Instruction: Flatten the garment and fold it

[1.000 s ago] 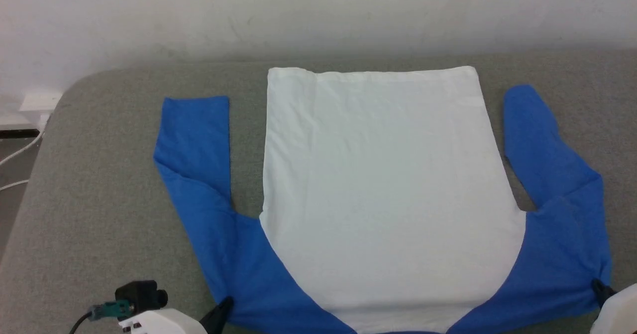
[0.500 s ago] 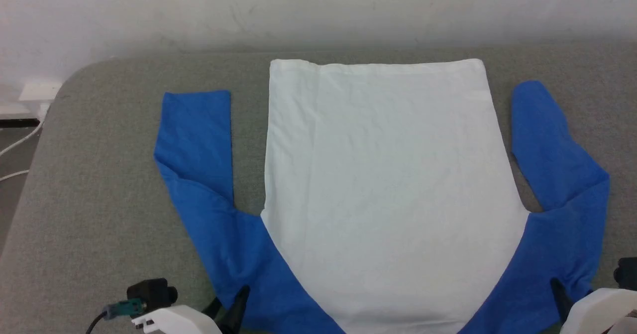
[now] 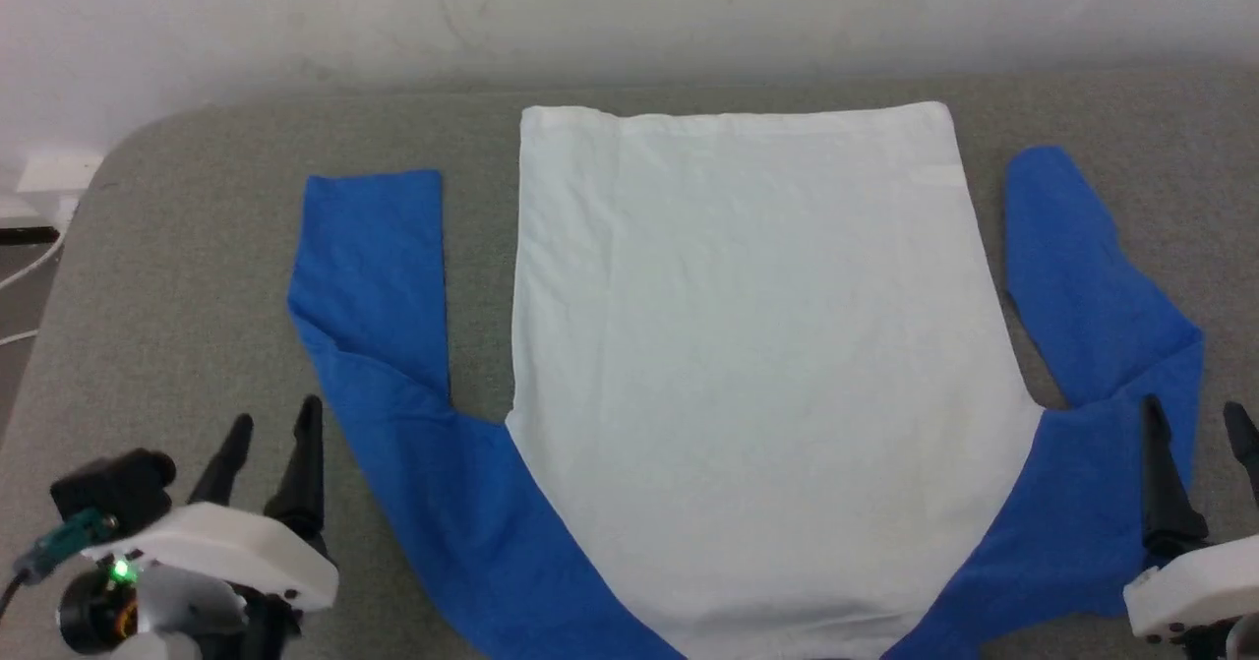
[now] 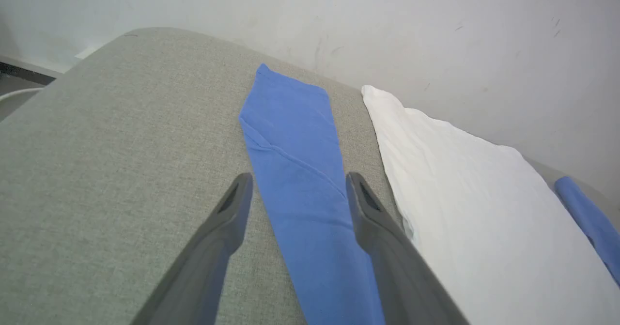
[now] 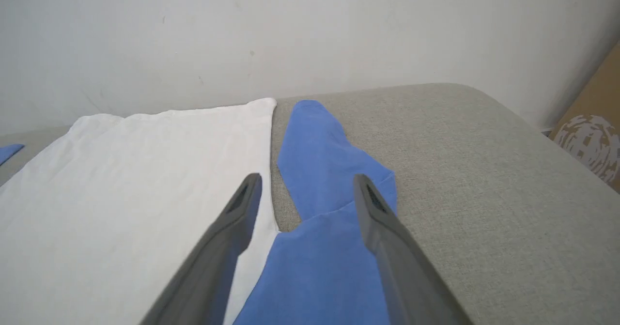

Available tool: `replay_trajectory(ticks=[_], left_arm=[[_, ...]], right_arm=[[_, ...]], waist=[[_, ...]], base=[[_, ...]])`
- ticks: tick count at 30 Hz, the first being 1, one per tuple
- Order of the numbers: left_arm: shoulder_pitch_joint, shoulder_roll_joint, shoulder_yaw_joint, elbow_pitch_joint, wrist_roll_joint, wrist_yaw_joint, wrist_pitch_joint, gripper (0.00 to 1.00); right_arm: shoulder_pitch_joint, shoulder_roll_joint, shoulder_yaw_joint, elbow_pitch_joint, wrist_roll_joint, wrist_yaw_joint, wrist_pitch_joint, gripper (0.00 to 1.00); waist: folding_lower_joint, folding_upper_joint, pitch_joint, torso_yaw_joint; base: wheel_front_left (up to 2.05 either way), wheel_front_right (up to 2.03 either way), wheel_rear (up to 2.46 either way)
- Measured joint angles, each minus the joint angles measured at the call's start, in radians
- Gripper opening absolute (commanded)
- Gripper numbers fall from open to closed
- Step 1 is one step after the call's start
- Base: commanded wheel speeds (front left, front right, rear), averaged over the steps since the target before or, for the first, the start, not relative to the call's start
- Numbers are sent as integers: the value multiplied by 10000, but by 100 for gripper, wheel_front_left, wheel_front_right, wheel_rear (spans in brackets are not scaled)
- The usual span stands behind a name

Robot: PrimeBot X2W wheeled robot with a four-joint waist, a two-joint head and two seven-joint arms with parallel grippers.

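Bright, even light, faint shadows, slight softness; mild glare on white garment [image 3: 738, 345].

The garment [image 3: 748, 365] is soft, matt knit cloth, faintly creased; the padded surface [image 3: 197, 276] beneath is coarse grey woven fabric. The left gripper [image 3: 276, 414] and right gripper [image 3: 1191, 407] show smooth matt dark fingers [image 4: 218, 247] and smooth white plastic shells [image 3: 236, 547]; the wall [image 3: 629, 11] is scuffed matt paint.

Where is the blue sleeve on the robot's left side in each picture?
Head view: the left sleeve lies at the left, bent, beside the white body.
Left wrist view: the sleeve runs up the middle of the picture, with the white body to its right.
Right wrist view: a small blue bit of it peeks in at the left edge, past the white body.
Shared landmark: the white body.
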Motion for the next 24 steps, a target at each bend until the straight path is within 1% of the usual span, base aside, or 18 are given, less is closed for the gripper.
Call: replay_trajectory(ticks=[4,8,11,16,19,21,24], left_arm=[[-970,633,100,357,502,-48,-107,100],[-2314,1384,69,897,949,-337,58,100],[-3449,1939,23,1369,1174,-556,477,100],[-5420,2803,12,2305,1133,-882,1908,100],[-6349,3049,115,2729,742,-872,2980,100],[-6820,3139,157,2886,573,-698,3701,100],[-7212,3400,211,3062,468,-280,4740,100]], right_arm=[[-191,-2,355,-132,-142,-4,-650,100],[-531,2,1030,-251,-313,-6,-1009,100],[-1004,4,1473,-320,-322,-6,-1233,100],[-1797,6,2059,-443,-320,-6,-1354,100],[-2210,4,2280,-495,-309,-6,-1429,100],[-2412,4,2410,-518,-282,-6,-1486,100],[-2629,4,2660,-497,-136,-6,-1607,100]], waist=[[0,0,296,-179],[0,0,756,-360],[1,0,1202,-504],[2,0,2056,-764],[3,0,2594,-934],[4,0,2947,-1055],[3,0,3444,-1243]], base=[[0,0,0],[0,0,0],[0,0,0],[0,0,0],[0,0,0],[0,0,0],[0,0,0]])
